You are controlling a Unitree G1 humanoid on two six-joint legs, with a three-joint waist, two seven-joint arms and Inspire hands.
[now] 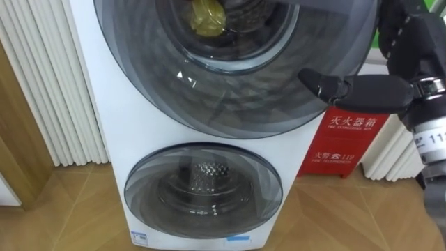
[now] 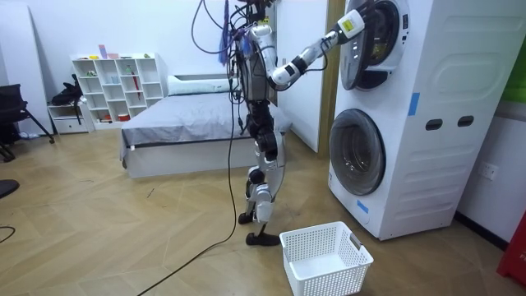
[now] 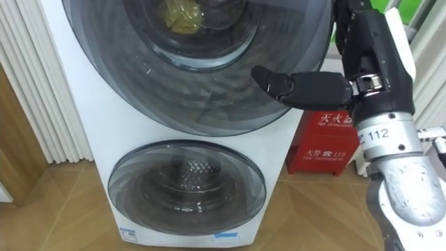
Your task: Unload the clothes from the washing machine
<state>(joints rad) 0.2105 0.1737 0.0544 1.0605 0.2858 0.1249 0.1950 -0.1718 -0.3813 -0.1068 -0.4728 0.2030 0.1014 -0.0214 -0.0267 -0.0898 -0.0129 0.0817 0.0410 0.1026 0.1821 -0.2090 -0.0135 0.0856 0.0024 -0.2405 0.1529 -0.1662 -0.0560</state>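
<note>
Machine: a tall white stacked washing machine (image 1: 104,139) with two round doors of dark tinted glass, one above the other.
Upper door: the large round upper door (image 1: 230,77) takes up the top of both eye views. In the room view it seems to stand slightly out from the machine's front, though I cannot tell for sure.
Clothes: a crumpled yellow cloth (image 1: 208,17) lies inside the upper drum, seen through the door's glass near the top edge of the eye views.
Lower door: the smaller round lower door (image 1: 203,192) sits flush and shut, with the perforated metal drum visible behind it.
Right hand: the black right hand (image 3: 369,49) is raised at the right rim of the upper door. Its thumb (image 3: 300,88) lies straight out to the left across the glass.
Fingers: they run out past the top of the eye views, so I cannot tell whether they are apart, together or gripping the rim.
Robot: it stands upright on the wooden floor facing the machine, right arm lifted to the upper door.
Basket: a white perforated plastic laundry basket (image 2: 333,279) sits on the floor near its feet, in front of the lower door.
Beside the machine: a red cabinet with white lettering (image 1: 348,143) stands on the floor to the right.
Behind the robot: a grey-covered bed (image 2: 189,123) and a white cube shelf (image 2: 115,86).
</note>
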